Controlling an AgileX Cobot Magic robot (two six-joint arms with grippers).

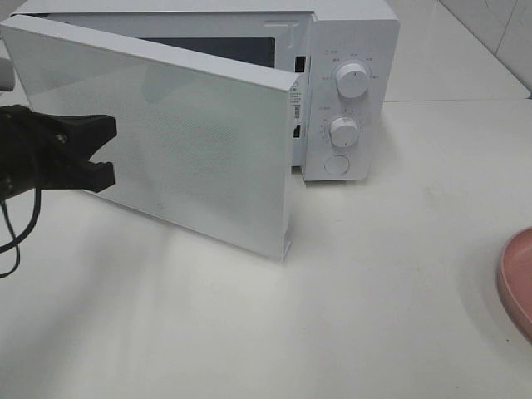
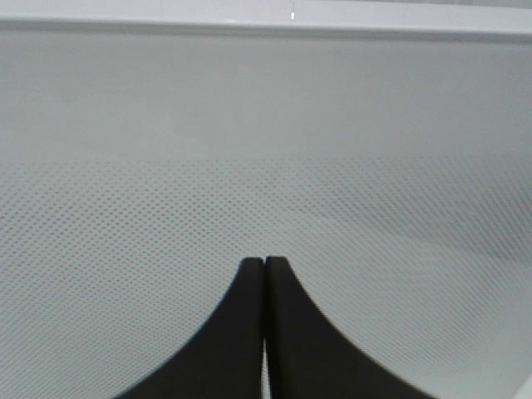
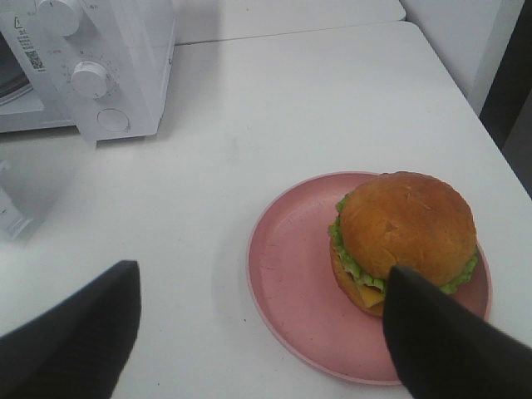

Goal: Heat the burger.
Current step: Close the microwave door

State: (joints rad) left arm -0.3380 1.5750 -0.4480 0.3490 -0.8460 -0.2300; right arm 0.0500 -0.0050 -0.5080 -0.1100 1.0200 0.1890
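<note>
The burger (image 3: pixel 407 224), with its golden-brown bun, green lettuce and yellow cheese, sits on a pink plate (image 3: pixel 291 283) in the right wrist view. My right gripper (image 3: pixel 262 278) hovers open above the plate's near side, and one finger overlaps the burger's edge in the picture. The exterior view shows only the plate's rim (image 1: pixel 519 278) at the right edge; the burger is out of that view. The white microwave (image 1: pixel 349 83) stands at the back with its door (image 1: pixel 166 141) swung open. My left gripper (image 1: pixel 106 154) is shut, with its fingertips (image 2: pixel 249 274) close against the door's dotted panel.
The microwave's two knobs (image 1: pixel 351 81) and round button (image 1: pixel 336 165) face forward on its right panel. White tabletop (image 1: pixel 374 291) stretches between the open door and the plate. The table's right edge runs near the plate in the right wrist view.
</note>
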